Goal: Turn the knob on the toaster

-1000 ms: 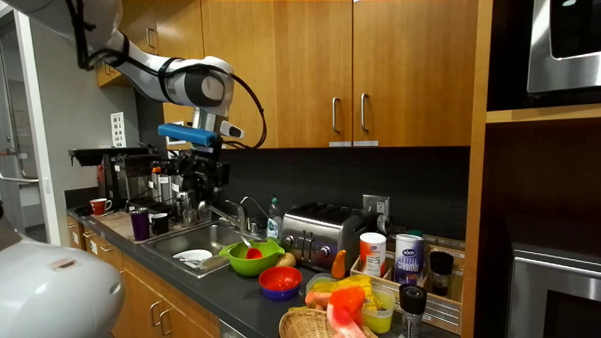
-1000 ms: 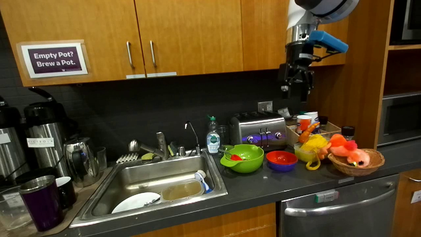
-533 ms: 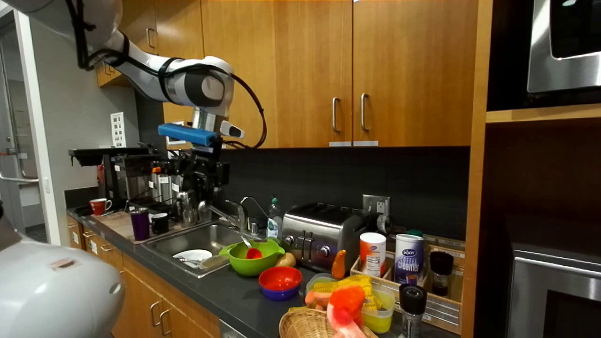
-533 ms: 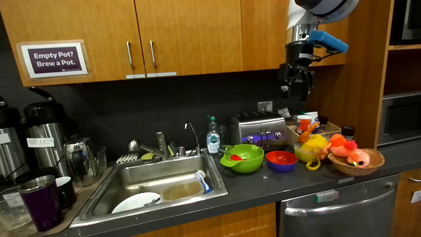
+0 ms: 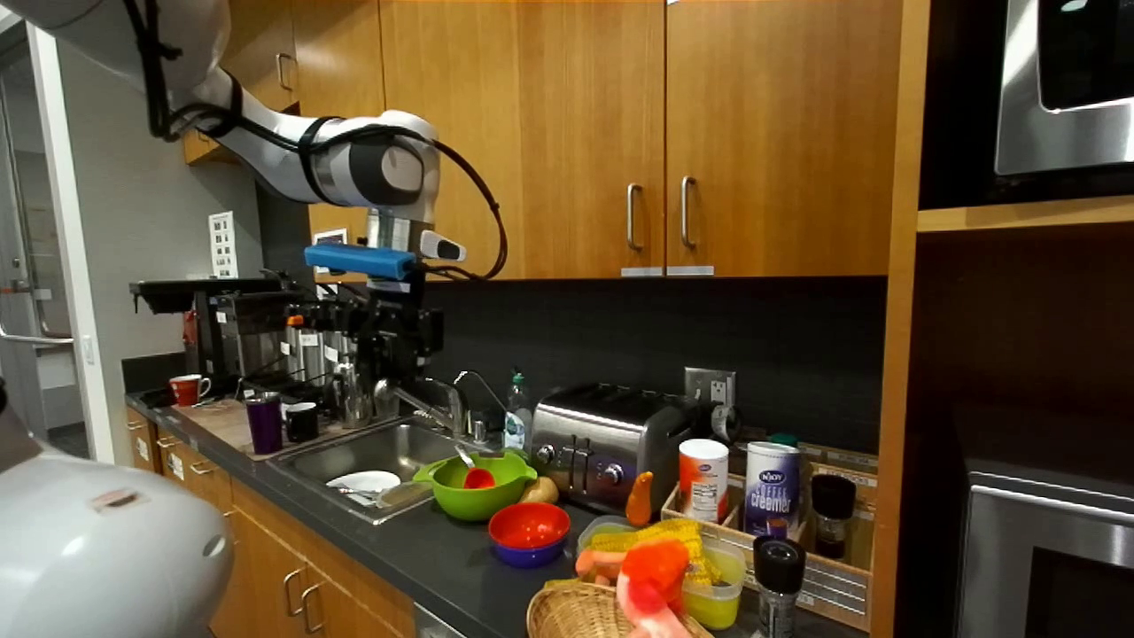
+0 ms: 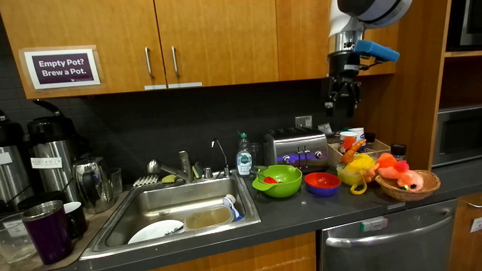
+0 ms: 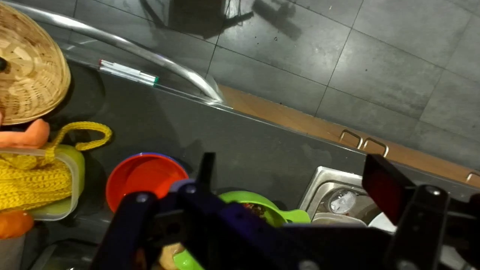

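Note:
The shiny silver toaster [image 5: 589, 434] stands against the back wall on the counter. It also shows in an exterior view [image 6: 297, 146] with its front facing out. Its front has a knob [image 6: 286, 159] on one side, another knob [image 6: 319, 154] on the other, and two levers between them. My gripper [image 6: 340, 111] hangs in the air, pointing down, higher than the toaster and apart from it. It also shows in an exterior view [image 5: 394, 372]. In the wrist view my gripper [image 7: 292, 165] has its fingers wide apart with nothing between them. The toaster is mostly out of the wrist view.
A green bowl [image 6: 280, 188] and stacked red and blue bowls [image 6: 322, 184] stand before the toaster. A dish soap bottle [image 6: 244, 158], sink [image 6: 250, 210], yellow toy corn [image 6: 359, 165], basket [image 6: 406, 194] and wooden organizer [image 6: 382, 146] are near. Cabinets [image 6: 226, 41] hang above.
My gripper has moved slightly down and a little to the right in both exterior views, and it hangs more upright. The toaster and the other objects have not moved.

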Tool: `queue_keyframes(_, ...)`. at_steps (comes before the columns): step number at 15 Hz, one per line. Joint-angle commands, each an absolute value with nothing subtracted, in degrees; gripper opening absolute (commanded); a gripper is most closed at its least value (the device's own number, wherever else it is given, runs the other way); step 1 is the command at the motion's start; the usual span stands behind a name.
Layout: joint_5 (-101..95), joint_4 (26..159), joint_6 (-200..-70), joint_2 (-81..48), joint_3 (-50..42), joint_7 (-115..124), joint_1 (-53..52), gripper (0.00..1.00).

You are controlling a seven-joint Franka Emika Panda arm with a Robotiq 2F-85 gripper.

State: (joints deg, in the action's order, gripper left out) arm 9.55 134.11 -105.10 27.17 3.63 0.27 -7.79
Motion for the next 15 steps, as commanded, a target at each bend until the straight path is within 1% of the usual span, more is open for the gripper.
queue_keyframes(1,4.99,138.03,-112.75,28.66,5.08,2.32,-5.2,1.0)
queue_keyframes(5,3.86,142.44,-124.18,27.74,3.75,5.3,-2.4,1.0)
queue_keyframes(8,3.62,144.1,-130.26,27.23,2.66,6.41,0.02,1.0)
queue_keyframes(10,3.78,143.88,-130.18,26.76,1.77,5.81,0.89,1.0)
queue_keyframes(11,5.38,143.37,-127.74,26.63,0.7,4.29,0.31,1.0)
queue_keyframes(15,4.66,143.82,-128.58,26.7,0.73,4.77,0.46,1.0)
